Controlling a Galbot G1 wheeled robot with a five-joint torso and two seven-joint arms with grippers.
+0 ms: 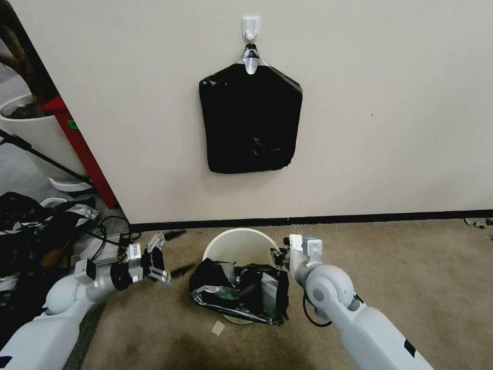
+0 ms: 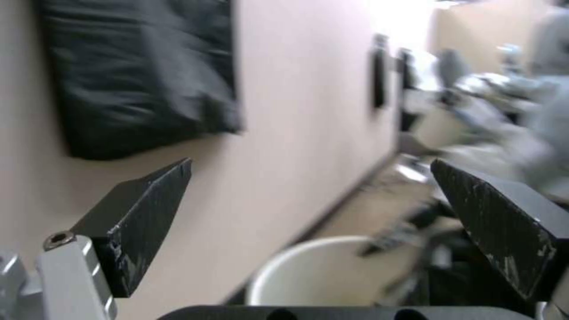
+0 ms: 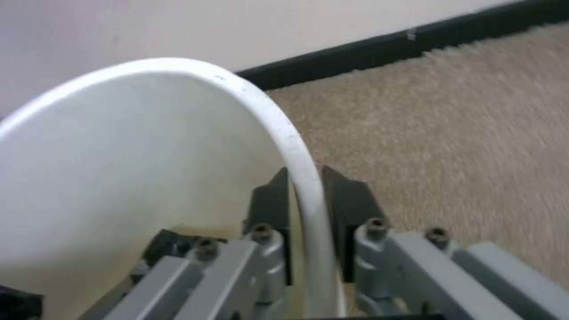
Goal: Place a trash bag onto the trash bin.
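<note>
The cream-white trash bin (image 1: 241,245) stands on the carpet against the wall. A crumpled glossy black trash bag (image 1: 237,293) lies draped over the bin's near side, partly hanging down its front. My right gripper (image 1: 281,255) is shut on the bin's right rim; the right wrist view shows its fingers (image 3: 346,204) straddling the white rim (image 3: 299,164), one inside and one outside. My left gripper (image 1: 179,253) hovers open a little left of the bin and the bag, holding nothing. Past its spread fingers (image 2: 148,209), the left wrist view shows the bin (image 2: 320,275).
A flat black pack of bags (image 1: 250,121) hangs from a white wall hook (image 1: 251,25) above the bin. At the left are a large white plant pot (image 1: 36,131), a red post (image 1: 84,154), cables and dark clutter (image 1: 36,226). A paper scrap (image 1: 218,328) lies on the carpet.
</note>
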